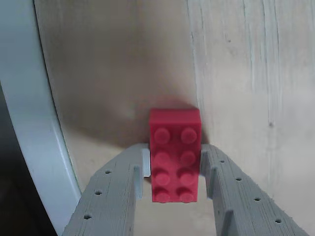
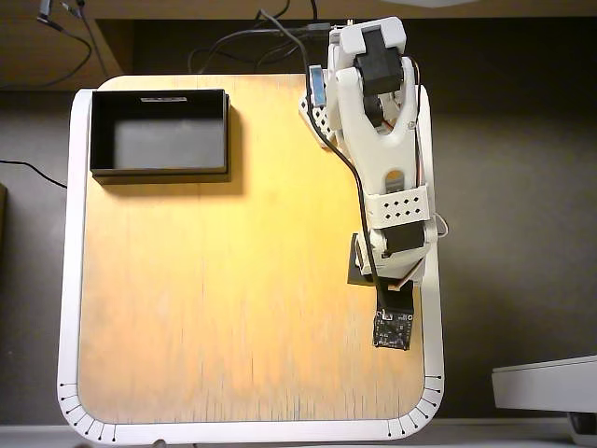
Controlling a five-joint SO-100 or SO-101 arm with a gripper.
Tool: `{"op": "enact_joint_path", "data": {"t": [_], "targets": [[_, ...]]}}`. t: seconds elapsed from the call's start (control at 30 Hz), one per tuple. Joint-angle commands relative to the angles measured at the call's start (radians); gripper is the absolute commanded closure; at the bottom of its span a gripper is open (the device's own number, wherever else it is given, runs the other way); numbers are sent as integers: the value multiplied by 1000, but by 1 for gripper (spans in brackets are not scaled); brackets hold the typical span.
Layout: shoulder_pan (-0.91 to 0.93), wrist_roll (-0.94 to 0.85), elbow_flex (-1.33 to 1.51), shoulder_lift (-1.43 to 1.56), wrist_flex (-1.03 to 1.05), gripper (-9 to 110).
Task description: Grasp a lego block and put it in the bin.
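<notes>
risk: lego block (image 1: 175, 155) is pinched only at its near half, so it may pivot or slip on lift | gripper (image 1: 175, 169) clenched on its long sides, seemingly | axis: runs straight out from the jaws, studs up | place: well apart from the bin (image 2: 159, 133), hidden overhead

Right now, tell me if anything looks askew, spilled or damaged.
Nothing stands out. The brick sits square between the gripper fingers, studs facing the wrist camera. In the overhead view the bin stands square at the table's far left corner and looks empty. Nothing looks spilled or broken.
</notes>
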Motion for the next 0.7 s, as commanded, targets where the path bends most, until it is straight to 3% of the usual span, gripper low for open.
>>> {"op": "enact_joint_path", "data": {"t": [0.0, 0.43, 0.67], "targets": [[23, 11, -109, 54, 38, 101], [104, 81, -117, 368, 181, 102], [293, 163, -164, 548, 295, 102]]}}
